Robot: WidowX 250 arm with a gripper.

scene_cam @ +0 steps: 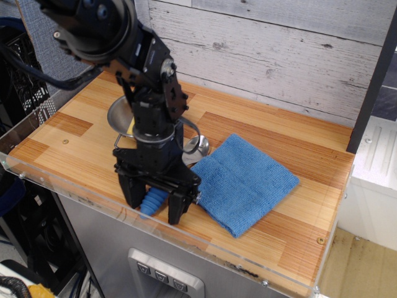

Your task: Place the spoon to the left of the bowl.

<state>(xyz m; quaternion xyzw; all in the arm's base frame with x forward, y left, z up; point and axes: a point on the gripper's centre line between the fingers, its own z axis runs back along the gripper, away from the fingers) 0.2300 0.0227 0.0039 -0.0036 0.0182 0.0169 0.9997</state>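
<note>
The tool (154,205) straddles the spoon (153,200) handle, fingers apart, beside a blue cloth (245,180)

- You see only the left rim of the bowl (119,115); the arm covers the rest.
- The spoon (153,202) shows you just its blue handle end between the hand (153,207)'s fingers and a sliver of scoop beside the arm.
- Only a small patch of the tabletop (279,143) hides behind the arm.

Shiny metal bowl (119,114), ribbed spoon (153,200) handle
</note>
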